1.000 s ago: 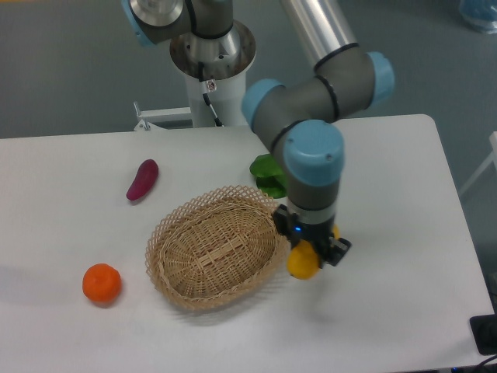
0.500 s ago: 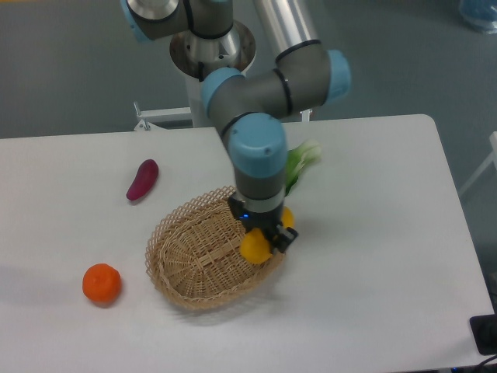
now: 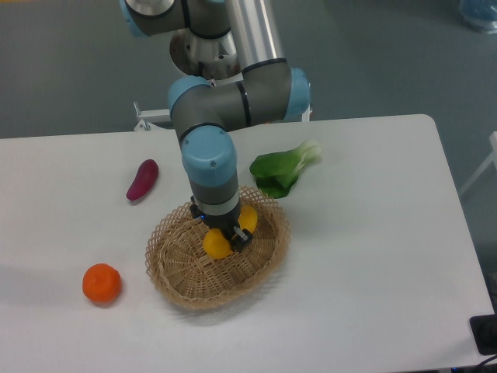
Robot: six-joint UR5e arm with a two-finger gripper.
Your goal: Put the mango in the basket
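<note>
The yellow-orange mango (image 3: 217, 244) hangs over the middle of the wicker basket (image 3: 172, 272), gripped by my gripper (image 3: 224, 235), which is shut on it. Part of the mango also shows behind the fingers at the right. Whether the fruit touches the basket floor I cannot tell. The arm comes down from above and hides the basket's far rim.
A round orange fruit (image 3: 102, 284) lies left of the basket near the front. A purple sweet potato (image 3: 142, 179) rests at the back left. A green leafy vegetable (image 3: 284, 170) lies just behind the basket's right rim. The table's right edge is far off.
My gripper has carried the mango leftward, from beside the basket's right rim, across the rim, to over the basket's middle. The leafy vegetable is now uncovered.
</note>
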